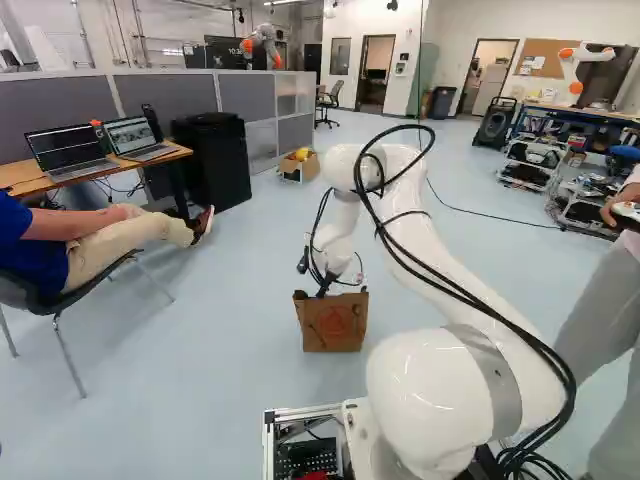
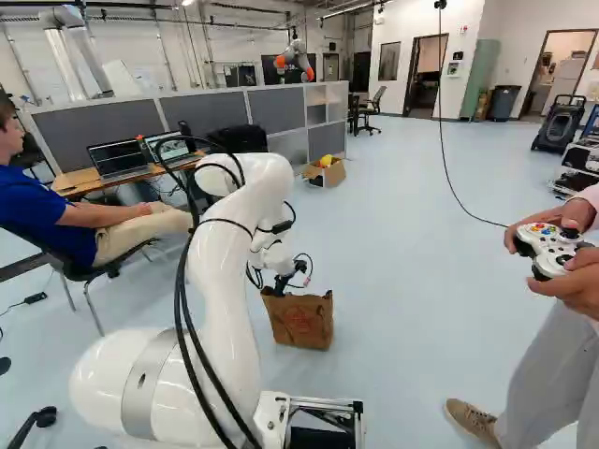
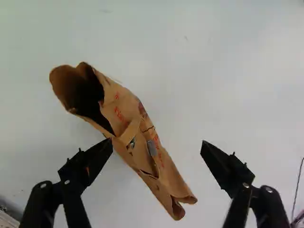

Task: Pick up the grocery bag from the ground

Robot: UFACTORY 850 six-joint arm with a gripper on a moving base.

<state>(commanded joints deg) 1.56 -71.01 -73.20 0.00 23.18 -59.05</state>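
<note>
The brown paper grocery bag [image 1: 335, 322] stands upright on the floor; the right base view shows the same bag [image 2: 299, 321] just beyond the arm. My gripper [image 1: 325, 285] points down at the bag's top edge. In the wrist view the gripper [image 3: 157, 145] is wide open, and the bag [image 3: 137, 137] lies between and ahead of its fingers, its mouth partly folded. One fingertip is at or over the bag's edge; whether it touches I cannot tell. The other finger stands apart from the bag, over floor.
A person's legs [image 1: 130, 235] and a chair are at the left of the left base view. Another person, holding a controller [image 2: 552, 248], stands close at the right. A cardboard box [image 1: 299, 166] sits farther off by the grey partition. Another robot [image 1: 575, 75] is at the back.
</note>
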